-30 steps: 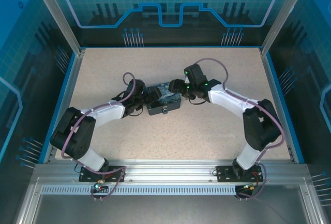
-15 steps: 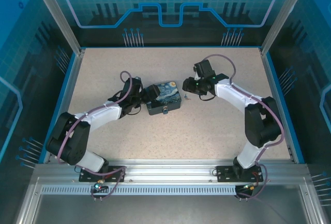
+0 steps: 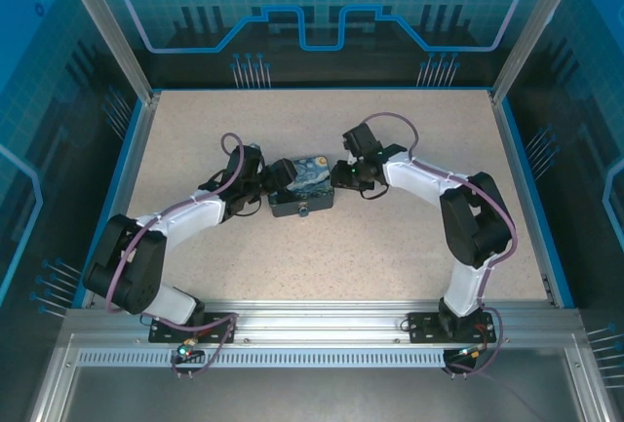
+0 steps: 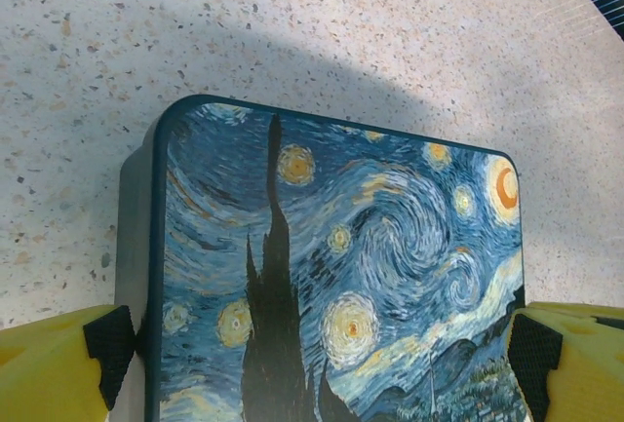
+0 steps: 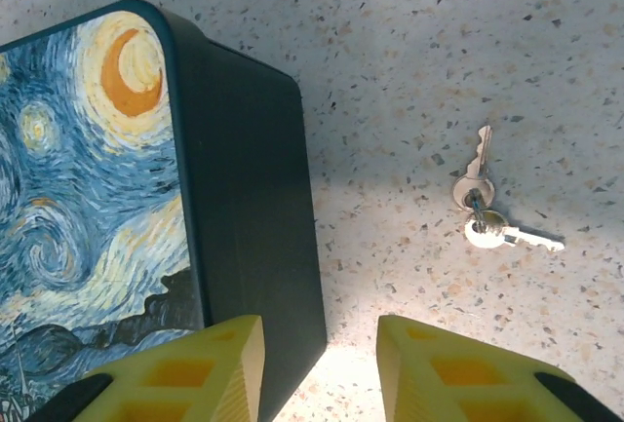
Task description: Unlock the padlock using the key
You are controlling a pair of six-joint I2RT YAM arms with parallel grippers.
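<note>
1. The right end effector (image 3: 341,171) has come back. Half a second ago it stood drawn away to the right of the box (image 3: 302,184), and a second ago it was over the box's right end. Now it hangs low at that right end again.
2. Its jaws have also narrowed since then. In the right wrist view the two yellow fingers (image 5: 195,368) are partly closed with a clear gap, and nothing is between them, so it is empty. One finger is above the edge of the box lid, the other above the bare bench (image 5: 390,52).
3. The key (image 5: 474,191), in fact two small keys on one ring, lies flat on the bench. It is near the right wall of the box but apart from it, and it is off to the side of the fingers, not under their gap.
4. The left end effector (image 4: 322,354) is spread as wide as before, with the box between its black pads (image 4: 112,344). The pads stand right at two opposite walls, but I cannot tell whether they press. The box has shifted a little to the left together with this arm.
5. The padlock (image 3: 303,211) is the small piece on the near side of the box, facing the arm bases. Nothing touches it.
6. In my judgement the key is not yet picked up, and this return is a new approach to it. The right end effector probably must move sideways until the key is under the gap. A key so thin and flat may slide away instead of being pinched, and the box wall is close.
</note>
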